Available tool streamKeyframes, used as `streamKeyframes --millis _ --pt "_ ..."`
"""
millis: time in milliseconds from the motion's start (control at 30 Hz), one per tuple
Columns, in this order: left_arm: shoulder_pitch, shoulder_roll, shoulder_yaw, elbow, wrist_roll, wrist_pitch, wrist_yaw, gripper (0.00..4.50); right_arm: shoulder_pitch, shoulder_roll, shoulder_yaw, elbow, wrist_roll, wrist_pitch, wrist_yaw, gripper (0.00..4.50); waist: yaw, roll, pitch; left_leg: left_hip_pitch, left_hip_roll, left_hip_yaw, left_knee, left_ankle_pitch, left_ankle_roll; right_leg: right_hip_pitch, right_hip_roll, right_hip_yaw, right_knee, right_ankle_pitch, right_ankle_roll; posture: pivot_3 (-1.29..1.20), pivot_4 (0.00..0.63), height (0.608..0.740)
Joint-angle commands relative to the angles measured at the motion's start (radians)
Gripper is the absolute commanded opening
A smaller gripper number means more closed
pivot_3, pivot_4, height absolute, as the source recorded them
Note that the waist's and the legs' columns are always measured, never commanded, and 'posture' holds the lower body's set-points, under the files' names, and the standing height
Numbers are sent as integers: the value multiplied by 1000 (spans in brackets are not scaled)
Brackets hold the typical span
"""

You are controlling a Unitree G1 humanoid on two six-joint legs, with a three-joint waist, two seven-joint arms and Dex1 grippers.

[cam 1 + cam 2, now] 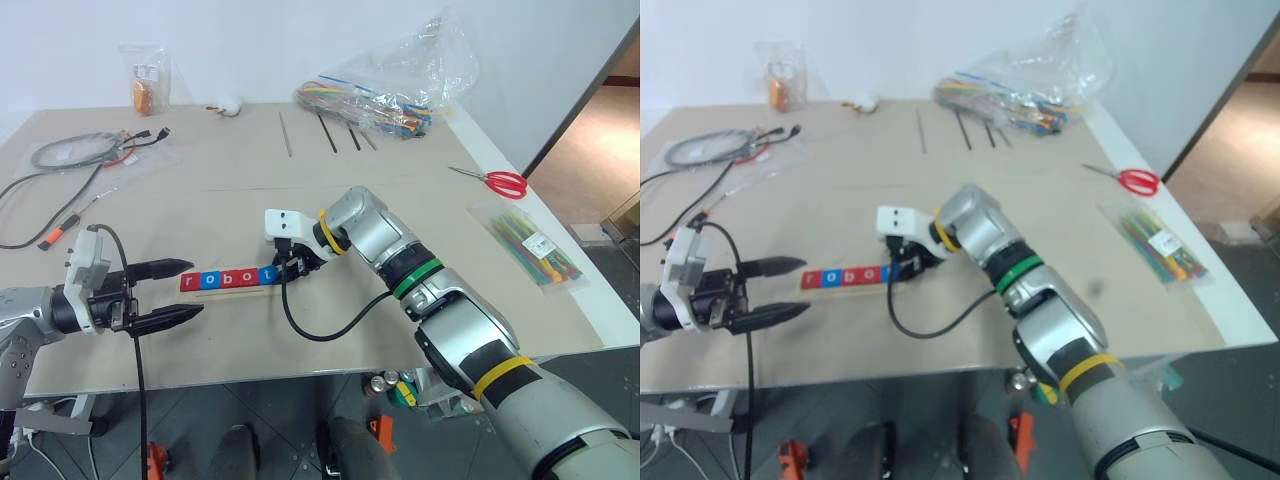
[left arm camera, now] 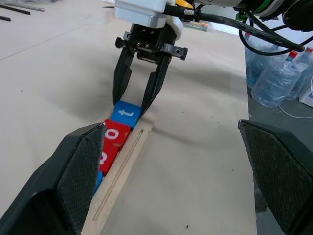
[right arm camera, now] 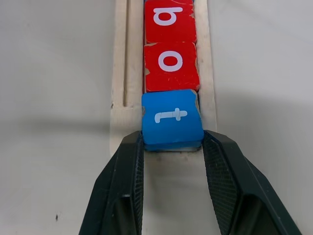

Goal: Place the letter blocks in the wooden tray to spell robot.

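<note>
Blue "t" tile being held at the end of the tray row.

The blue "t" block is being pinched between the fingers of the right gripper, at the end of the wooden tray, touching the red "o" block beside it. The left gripper is being held wide apart and empty, just off the tray's opposite end, where the letter blocks are lying in a row.

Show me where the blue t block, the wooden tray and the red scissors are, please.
blue t block (image 3: 172, 117): right wrist view, its top face.
wooden tray (image 3: 120, 73): right wrist view, bare edge strip.
red scissors (image 1: 505, 184): left eye view, handle.
</note>
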Motion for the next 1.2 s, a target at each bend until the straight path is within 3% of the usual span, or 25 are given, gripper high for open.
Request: streamKeyframes --millis 33,133,200,400,433,633,833,1200 --pt "-1 1 30 -29 -15 -9 6 4500 -40 15 -19 15 4 -14 -4 1198 0 0 0 0 0 0 0 0 0 0 0 0 0 0 0 0 150 740" --pt "-2 0 27 -29 -17 -9 8 4500 -45 19 -22 27 4 -21 -10 1198 0 0 0 0 0 0 0 0 0 0 0 0 0 0 0 0 150 740" --pt "-6 1 25 -25 -16 -10 8 4500 -46 20 -27 33 6 -30 -11 2294 0 0 0 0 0 0 0 0 0 0 0 0 0 0 0 0 150 740" --pt "-22 -1 14 -16 -16 -9 8 4500 -67 14 -47 59 15 -35 -17 4293 0 0 0 0 0 0 0 0 0 0 0 0 0 0 0 0 150 740" --pt "-25 -1 11 -14 -15 -8 7 4500 -81 9 -55 71 20 -37 -11 4448 0 0 0 0 0 0 0 0 0 0 0 0 0 0 0 0 150 740" --pt "-36 -2 3 0 -12 -6 -1 4500 -165 -73 -142 99 88 -19 83 4448 0 0 0 0 0 0 0 0 0 0 0 -1 0 0 0 0 150 740" --pt "-24 -9 37 -2 -37 28 43 4500 -63 -178 -179 -89 146 81 154 4448 1 0 0 -1 0 0 -1 -1 -1 0 0 -1 0 -2 0 0 150 740" --pt "101 -12 181 -106 -157 217 212 4500 247 -336 -356 -618 310 462 -39 4448 0 0 0 0 0 0 -1 -2 -3 0 0 0 0 -3 0 0 150 740"
